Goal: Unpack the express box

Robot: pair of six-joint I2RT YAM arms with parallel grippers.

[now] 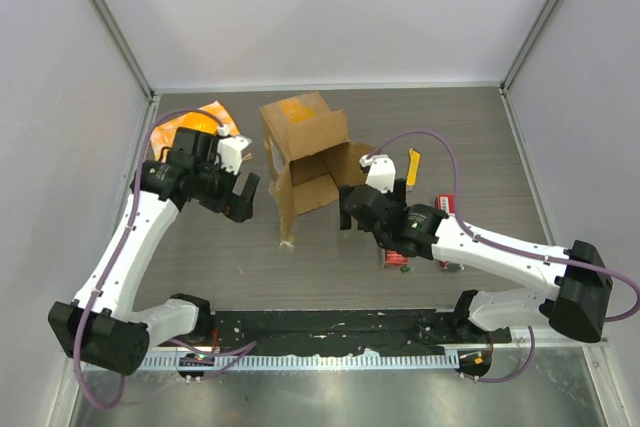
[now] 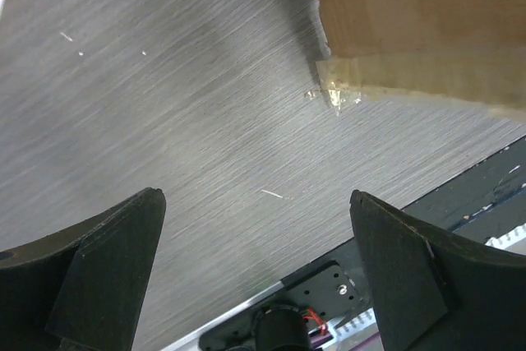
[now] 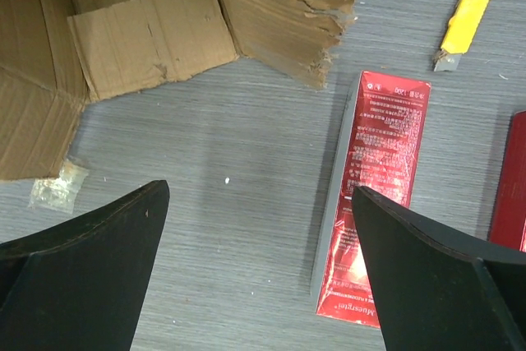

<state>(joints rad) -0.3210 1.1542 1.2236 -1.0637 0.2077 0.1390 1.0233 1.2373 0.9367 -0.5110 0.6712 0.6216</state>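
Left pincer and right pincer both gape, empty.

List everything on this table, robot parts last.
express box: one, brown, table centre, flaps open
red cartons: two, red, lying flat to the near right of the box
yellow tool: one, yellow, beyond the cartons
orange cloth: one, orange, far left
tape scrap: one, pale, by a box flap
table: one, grey, under everything
left gripper: one, black, open, left of the box
right gripper: one, black, open, beside a carton
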